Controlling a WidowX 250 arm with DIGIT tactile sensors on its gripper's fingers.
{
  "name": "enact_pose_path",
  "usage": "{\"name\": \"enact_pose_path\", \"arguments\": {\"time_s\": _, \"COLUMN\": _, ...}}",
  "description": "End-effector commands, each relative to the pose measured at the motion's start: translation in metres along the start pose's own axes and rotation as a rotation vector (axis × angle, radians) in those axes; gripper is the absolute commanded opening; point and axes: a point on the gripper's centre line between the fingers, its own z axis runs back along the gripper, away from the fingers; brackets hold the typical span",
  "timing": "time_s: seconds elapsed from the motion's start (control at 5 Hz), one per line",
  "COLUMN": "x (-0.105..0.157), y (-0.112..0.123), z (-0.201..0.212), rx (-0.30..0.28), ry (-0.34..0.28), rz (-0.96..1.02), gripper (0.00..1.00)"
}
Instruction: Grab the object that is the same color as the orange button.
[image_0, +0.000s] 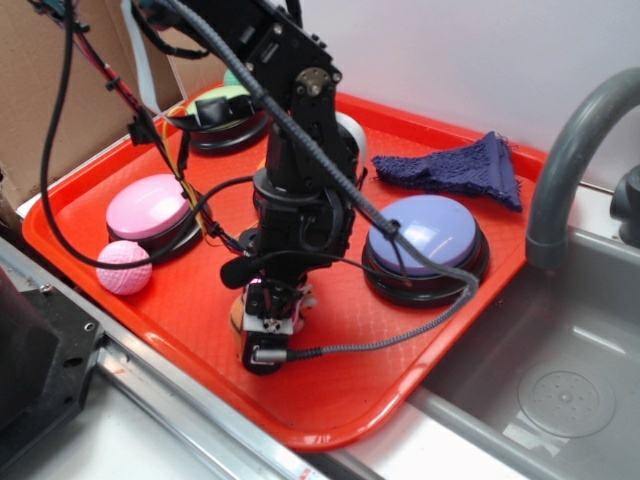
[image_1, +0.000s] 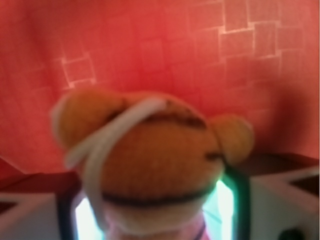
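Note:
The object, a small orange plush tiger (image_1: 160, 150) with black stripes and a white string loop, fills the wrist view. It sits between the two fingers of my gripper (image_1: 152, 192), which are closing in from both sides; thin strips of light show beside its lower body. In the exterior view the gripper (image_0: 268, 322) points down, close to the red tray (image_0: 330, 400), and a bit of the tiger (image_0: 237, 318) shows at its left. The arm hides the orange button.
On the tray stand a pink-topped button (image_0: 150, 210), a lilac-topped button (image_0: 428, 238) and a green-topped button (image_0: 222, 108). A pink dimpled ball (image_0: 124, 267) lies front left, a dark blue cloth (image_0: 455, 168) at the back. A grey sink (image_0: 560, 390) with a tap lies to the right.

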Motion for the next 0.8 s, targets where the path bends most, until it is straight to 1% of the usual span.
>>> {"name": "enact_pose_path", "arguments": {"time_s": 0.0, "x": -0.081, "y": 0.014, "z": 0.067, "rx": -0.074, "ry": -0.197, "rz": 0.283, "gripper": 0.0}}
{"name": "enact_pose_path", "arguments": {"time_s": 0.2, "x": -0.15, "y": 0.019, "z": 0.094, "rx": -0.119, "ry": -0.332, "rz": 0.511, "gripper": 0.0}}
{"name": "enact_pose_path", "arguments": {"time_s": 0.4, "x": -0.19, "y": 0.005, "z": 0.13, "rx": -0.067, "ry": -0.418, "rz": 0.746, "gripper": 0.35}}
{"name": "enact_pose_path", "arguments": {"time_s": 0.6, "x": -0.208, "y": 0.003, "z": 0.176, "rx": -0.04, "ry": -0.431, "rz": 0.697, "gripper": 0.0}}
